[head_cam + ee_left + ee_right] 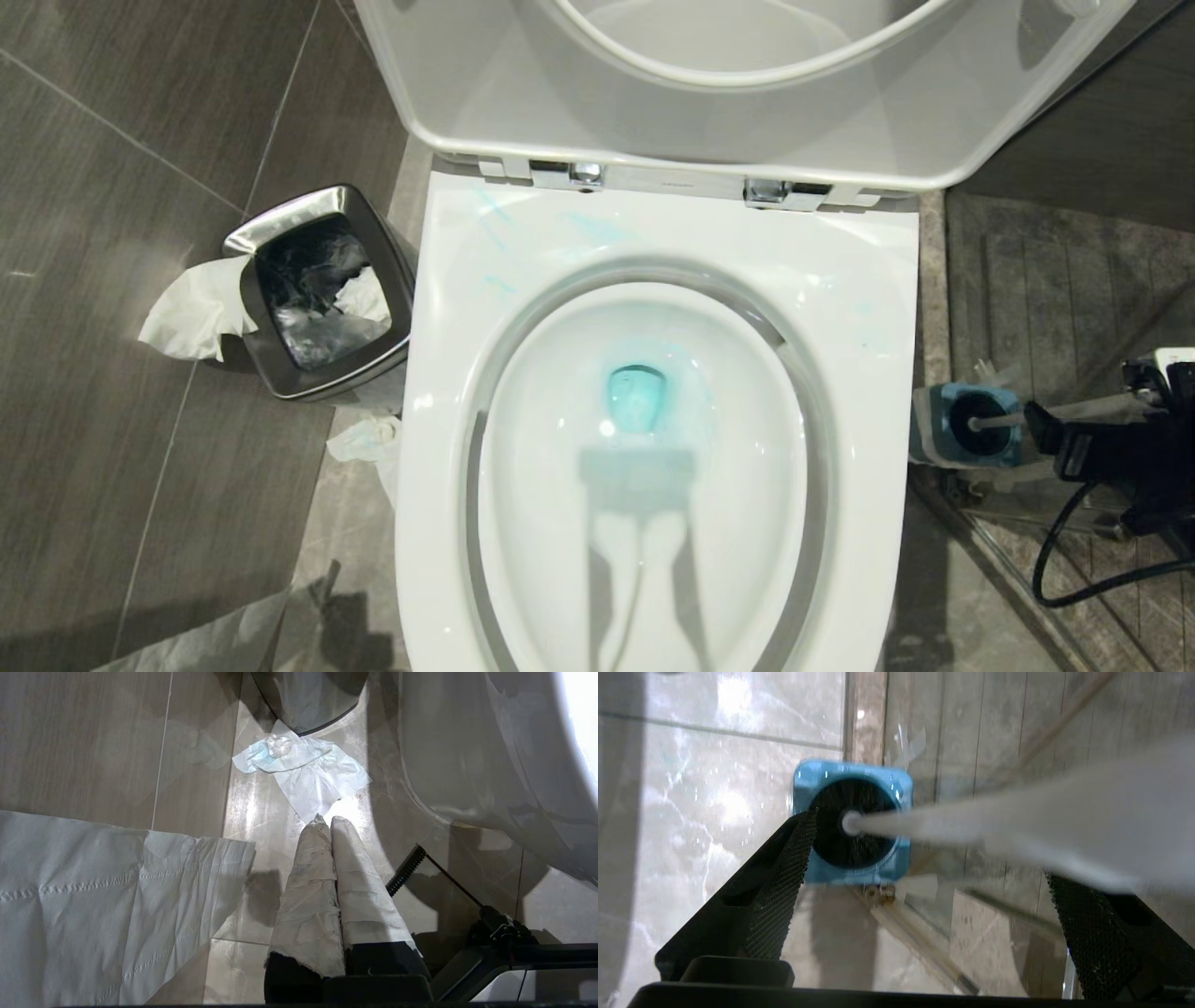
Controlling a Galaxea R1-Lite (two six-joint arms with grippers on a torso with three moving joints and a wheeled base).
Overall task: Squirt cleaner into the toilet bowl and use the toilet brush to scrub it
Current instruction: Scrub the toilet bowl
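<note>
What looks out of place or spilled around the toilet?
Crumpled tissue hangs over the steel bin's rim, and another tissue lies on the floor beside the toilet bowl. Blue streaks smear the bowl's rim.

Head camera steeply above toilet bowl [653,448]

No legible text or labels.

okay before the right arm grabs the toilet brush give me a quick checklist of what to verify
1. Right gripper fingers open: ok.
2. Toilet brush handle between the fingers: not yet.
3. Brush seated in its blue holder: ok.
4. Blue cleaner in the toilet bowl: ok.
5. Seat and lid raised: ok.
6. Left gripper shut, parked low over the floor: ok.
</note>
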